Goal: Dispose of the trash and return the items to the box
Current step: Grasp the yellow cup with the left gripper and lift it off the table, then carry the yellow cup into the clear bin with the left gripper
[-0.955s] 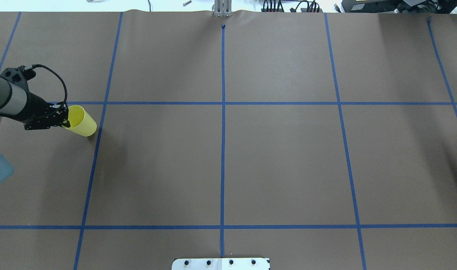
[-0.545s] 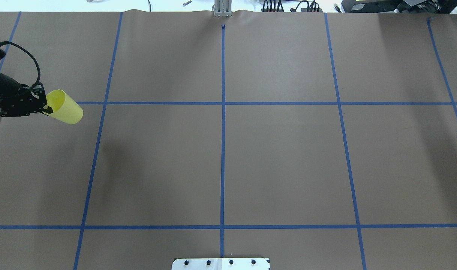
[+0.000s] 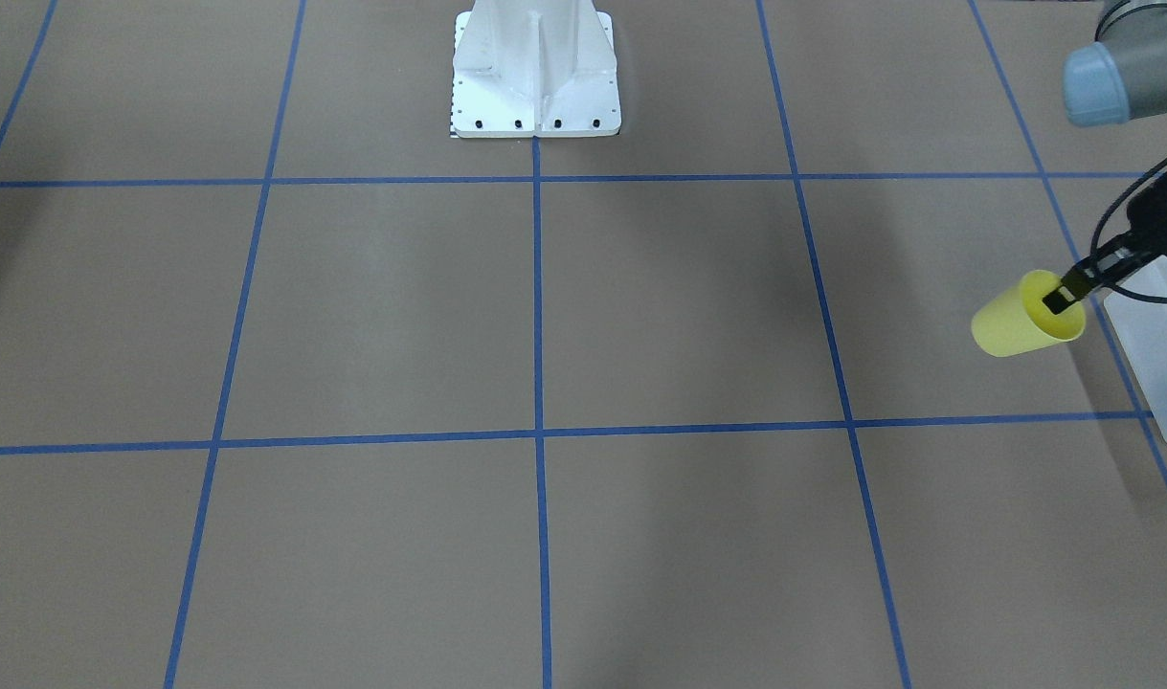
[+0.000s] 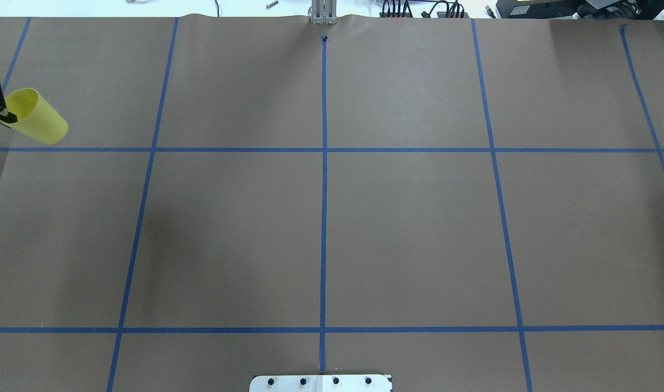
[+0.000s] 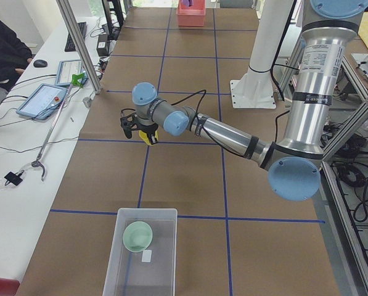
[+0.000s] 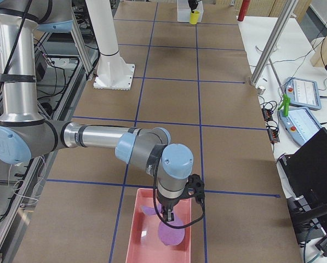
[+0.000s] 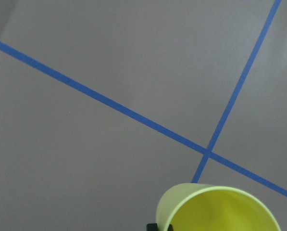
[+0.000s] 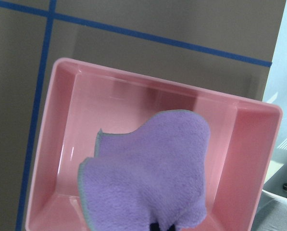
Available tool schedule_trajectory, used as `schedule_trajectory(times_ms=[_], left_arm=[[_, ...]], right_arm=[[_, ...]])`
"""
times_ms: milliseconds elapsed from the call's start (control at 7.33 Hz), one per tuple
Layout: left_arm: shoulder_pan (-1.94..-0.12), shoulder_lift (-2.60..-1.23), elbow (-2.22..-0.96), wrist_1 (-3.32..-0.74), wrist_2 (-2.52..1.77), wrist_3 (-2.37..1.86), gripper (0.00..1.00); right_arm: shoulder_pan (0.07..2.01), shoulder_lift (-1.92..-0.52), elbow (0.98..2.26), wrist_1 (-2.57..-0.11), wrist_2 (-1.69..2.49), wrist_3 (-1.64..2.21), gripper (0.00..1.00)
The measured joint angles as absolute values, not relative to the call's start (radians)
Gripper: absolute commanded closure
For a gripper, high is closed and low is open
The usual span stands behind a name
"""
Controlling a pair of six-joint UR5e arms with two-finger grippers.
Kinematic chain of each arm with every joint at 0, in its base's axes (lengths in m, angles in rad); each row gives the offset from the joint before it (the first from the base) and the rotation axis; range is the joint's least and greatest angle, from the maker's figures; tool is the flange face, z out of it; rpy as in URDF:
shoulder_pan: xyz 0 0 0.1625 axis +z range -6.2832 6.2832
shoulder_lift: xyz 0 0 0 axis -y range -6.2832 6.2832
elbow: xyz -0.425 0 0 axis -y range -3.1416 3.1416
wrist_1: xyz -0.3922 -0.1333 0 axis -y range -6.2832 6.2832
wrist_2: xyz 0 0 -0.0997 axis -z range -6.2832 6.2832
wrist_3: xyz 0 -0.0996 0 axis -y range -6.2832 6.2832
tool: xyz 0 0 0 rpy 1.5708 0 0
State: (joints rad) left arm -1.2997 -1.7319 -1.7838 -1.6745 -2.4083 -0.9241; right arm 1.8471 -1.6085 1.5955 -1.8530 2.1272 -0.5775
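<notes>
My left gripper [image 3: 1062, 292] is shut on the rim of the yellow cup [image 3: 1023, 327], one finger inside it. It holds the cup tilted above the table near its left end. The cup also shows in the overhead view [image 4: 37, 117], the left side view [image 5: 148, 137] and the left wrist view [image 7: 220, 209]. The translucent box [image 5: 147, 210] stands at the table's left end with the pale green bowl [image 5: 137, 236] inside it. Its corner shows in the front view [image 3: 1157, 335], just beside the cup. My right gripper [image 6: 166, 216] is shut on a purple cloth [image 8: 148, 168] over a pink tray [image 8: 61, 96].
The pink tray [image 6: 136, 241] sits at the table's right end. The white robot base [image 3: 535, 67] stands at the table's near middle edge. Blue tape lines grid the brown table cover. Tablets and cables lie on a side bench [image 5: 45, 102].
My left gripper has carried the yellow cup further left and away from the robot, almost out of the overhead view's left edge.
</notes>
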Motion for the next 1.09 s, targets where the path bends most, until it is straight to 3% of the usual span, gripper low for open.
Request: schedule_trajectory(times_ms=[545,1091], left_arm=[[-1.557,-1.798,-1.587,-1.524,-2.408,-0.41,1.0],[-1.741,-1.797,-1.326,-1.58,-2.411,-0.053,1.0]], right_arm=[[1.844,-1.646,1.566,-1.695,2.194,-0.521,0.0],[1.712,-1.64,1.784,-1.693,2.374,-0.159,0.0]])
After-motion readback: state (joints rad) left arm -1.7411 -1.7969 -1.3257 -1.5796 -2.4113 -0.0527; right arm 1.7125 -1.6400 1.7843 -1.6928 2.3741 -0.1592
